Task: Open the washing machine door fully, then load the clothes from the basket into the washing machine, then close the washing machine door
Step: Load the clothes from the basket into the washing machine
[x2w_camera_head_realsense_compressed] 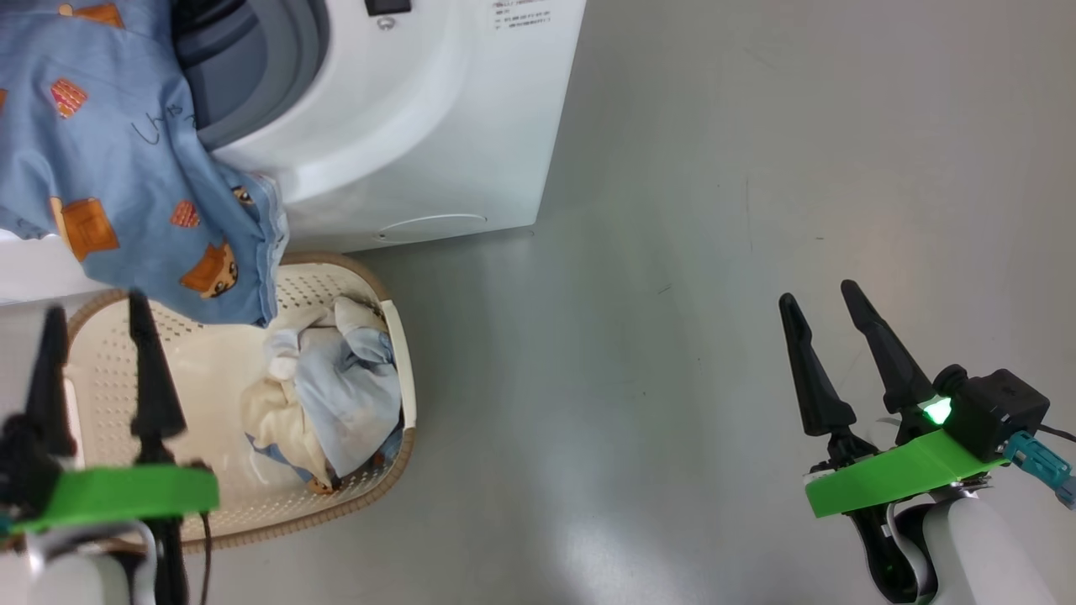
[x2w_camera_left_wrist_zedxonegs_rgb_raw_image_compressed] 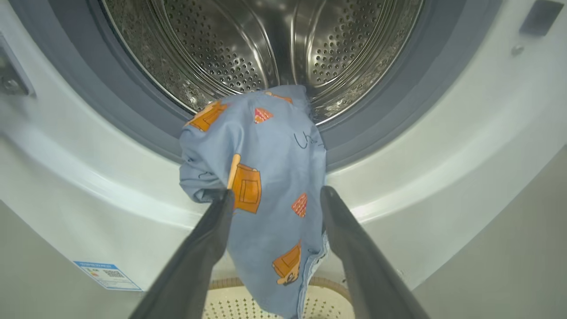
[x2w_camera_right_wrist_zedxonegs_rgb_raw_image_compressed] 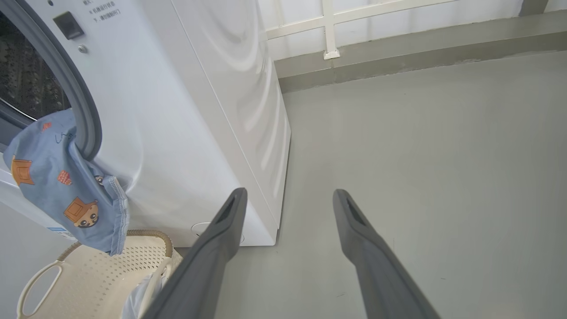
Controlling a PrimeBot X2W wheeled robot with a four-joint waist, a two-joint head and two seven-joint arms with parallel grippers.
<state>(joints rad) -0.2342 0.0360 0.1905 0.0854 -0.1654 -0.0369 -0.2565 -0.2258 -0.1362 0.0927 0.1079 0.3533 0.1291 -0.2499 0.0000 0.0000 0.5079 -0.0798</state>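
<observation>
Blue garment (x2w_camera_left_wrist_zedxonegs_rgb_raw_image_compressed: pixel 266 177) hangs across grey seal (x2w_camera_left_wrist_zedxonegs_rgb_raw_image_compressed: pixel 394 115) above basket (x2w_camera_head_realsense_compressed: pixel 404 353) (left fingers (x2w_camera_head_realsense_compressed: pixel 150 370), right fingers (x2w_camera_head_realsense_compressed: pixel 807 370) released).

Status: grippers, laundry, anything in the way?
Left gripper and right gripper both open, empty. Blue garment draped over the door seal, half out, dangling above the basket. Pale clothes in basket. Draped garment would block closing.
</observation>
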